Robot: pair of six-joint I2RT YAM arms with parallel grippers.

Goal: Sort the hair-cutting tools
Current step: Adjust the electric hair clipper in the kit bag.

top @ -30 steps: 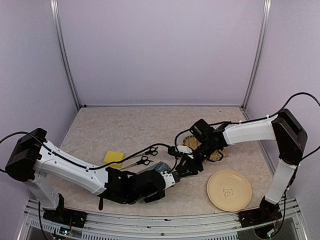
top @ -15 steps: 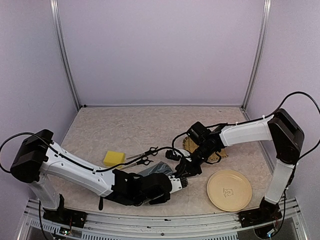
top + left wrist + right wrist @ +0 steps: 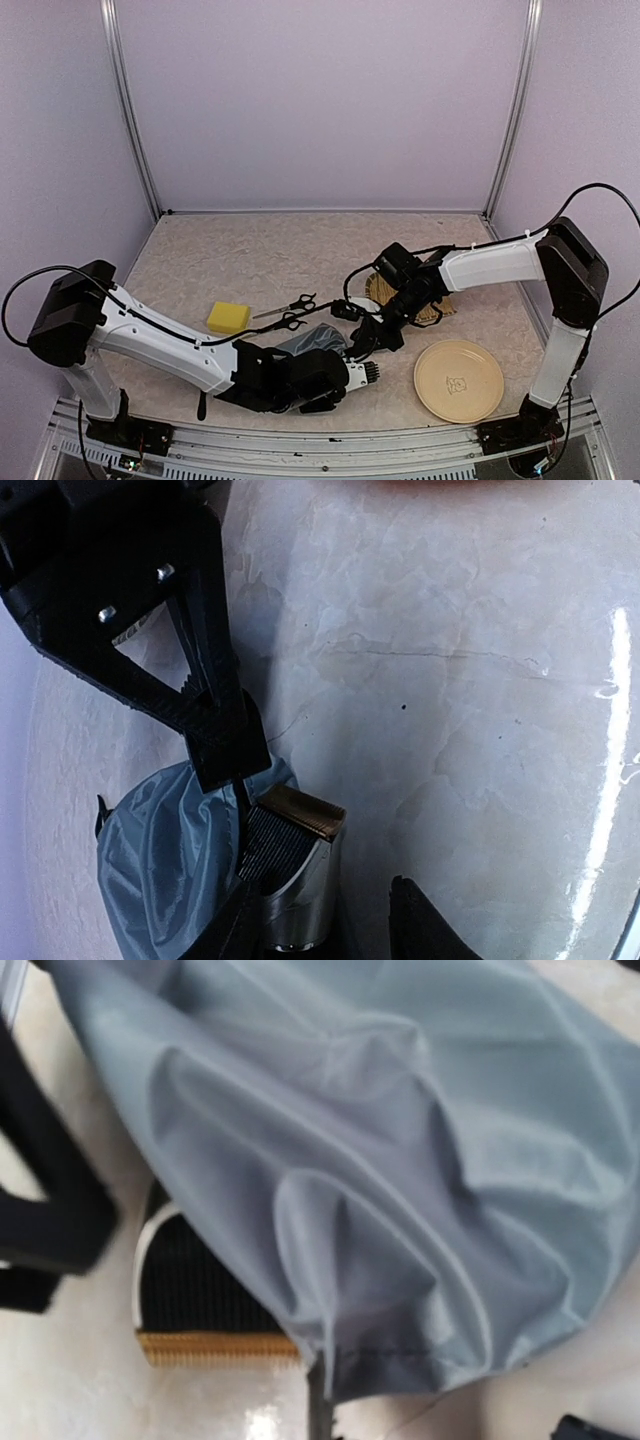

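Observation:
My left gripper is part open at the black-and-silver electric clipper. Its gold-edged blade head points to the right, low over the table. The clipper's head lies at the mouth of the grey-blue zip pouch. My right gripper is shut on the pouch's edge and holds it up; its black fingers show in the left wrist view. The right wrist view shows the pouch draped over the clipper head. Two scissors lie behind the pouch.
A yellow sponge lies left of the scissors. A tan round plate sits at the near right. A woven straw mat lies under the right arm. A thin black thing lies by the left arm near the front edge.
My left gripper has moved to the right and toward the near edge. My right gripper has shifted slightly left and nearer with the pouch, which now shows more.

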